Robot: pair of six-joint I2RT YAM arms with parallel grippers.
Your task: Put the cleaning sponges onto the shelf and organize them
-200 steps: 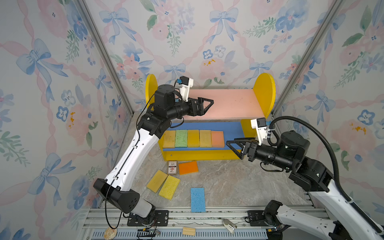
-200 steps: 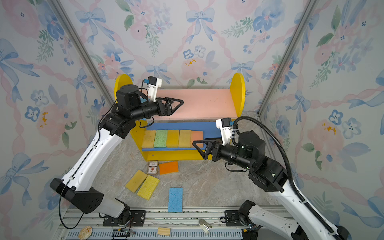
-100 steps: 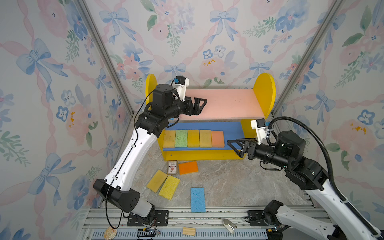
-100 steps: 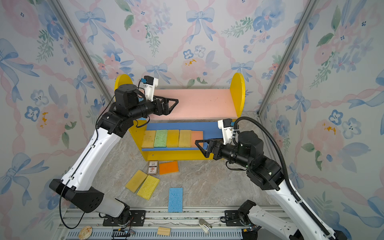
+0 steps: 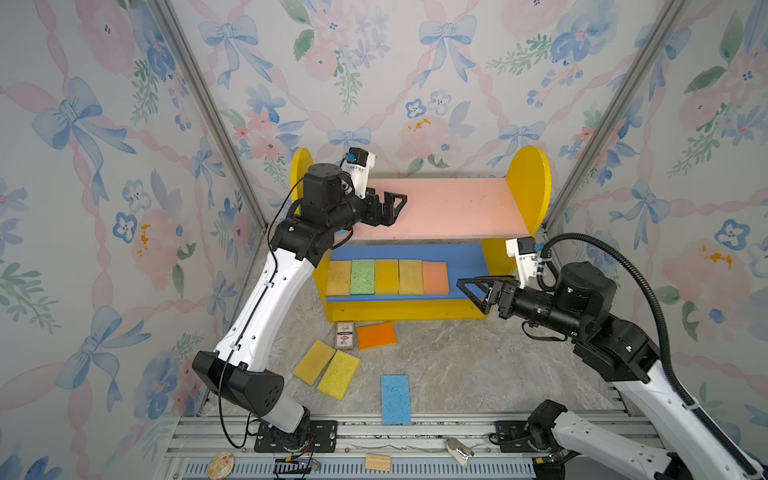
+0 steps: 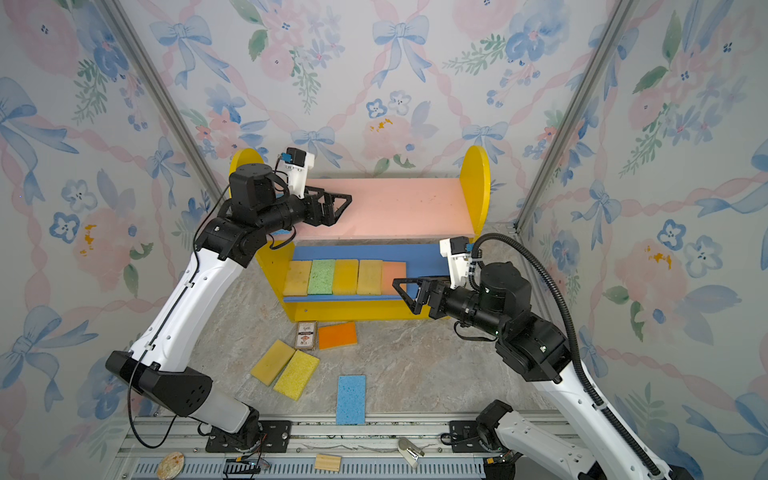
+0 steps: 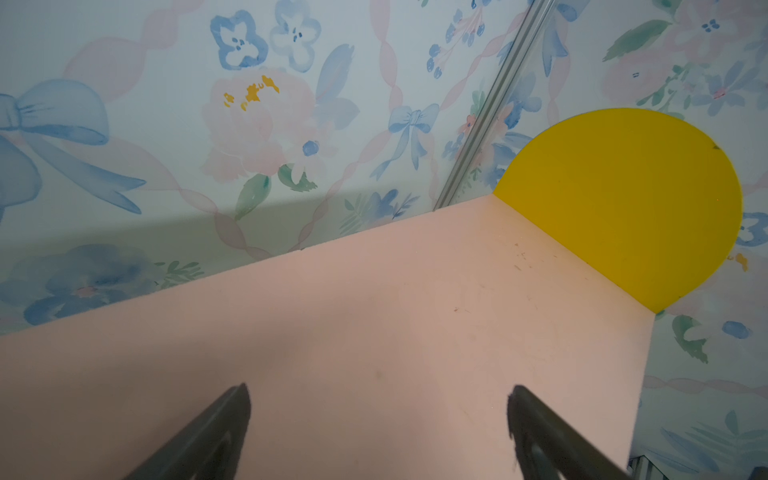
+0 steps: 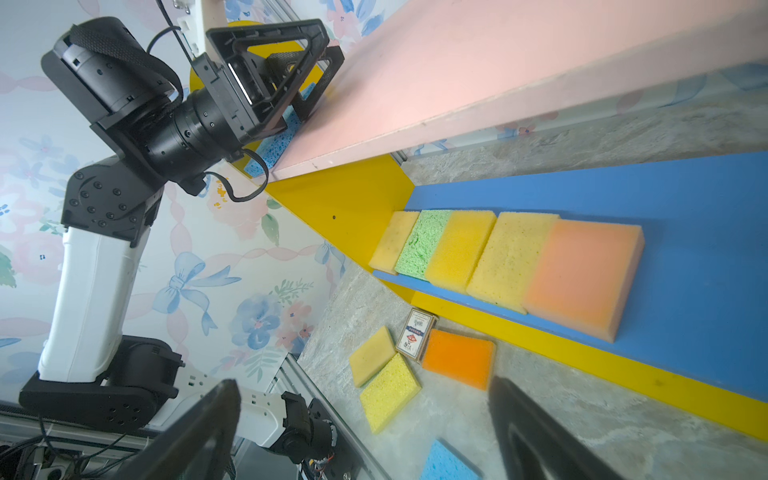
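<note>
- Left gripper (image 5: 395, 210) has slid back toward the 9 o'clock end of the pink board (image 5: 457, 208) and rolled its wrist since a second ago. The right gripper (image 5: 467, 291) has hardly shifted, just spread its jaws a hair more.
- Both sets of jaws are wide apart with nothing between them, which is plain in both wrist views.
- Looks like a blue sponge (image 8: 276, 143) is parked on the pink board right under the left gripper, at the 9 o'clock corner of the shelf (image 5: 528, 183). The gripper hides most of it, so I can't tell if it hangs over the front edge.
- Down on the blue board (image 5: 465, 257) there's a row of five sponges (image 5: 386, 276) packed edge to edge from the 9 o'clock end. It finishes with the peach sponge (image 5: 435, 277), and the right gripper hovers just off its 3 o'clock side.
- Four are left on the table (image 5: 457, 365), roughly 6 to 7 o'clock of the shelf: orange sponge (image 5: 377, 335), mustard sponge (image 5: 313, 362), yellow sponge (image 5: 338, 374) and a second blue sponge (image 5: 395, 399). I'd call it a bit over halfway.
- Risk one, imo: if the left arm pulls out low, it could drag that featherweight blue sponge off the board.
- Risk two: the card box (image 5: 345, 335) sits snug against the orange sponge's 9 o'clock edge, so wide jaws could scoop both.
- Risk three: the mustard and yellow sponges lie touching, so pinching one may shove the other.
- Risk four: a careless swing by the right gripper could bump the peach sponge and mess up the row.
</note>
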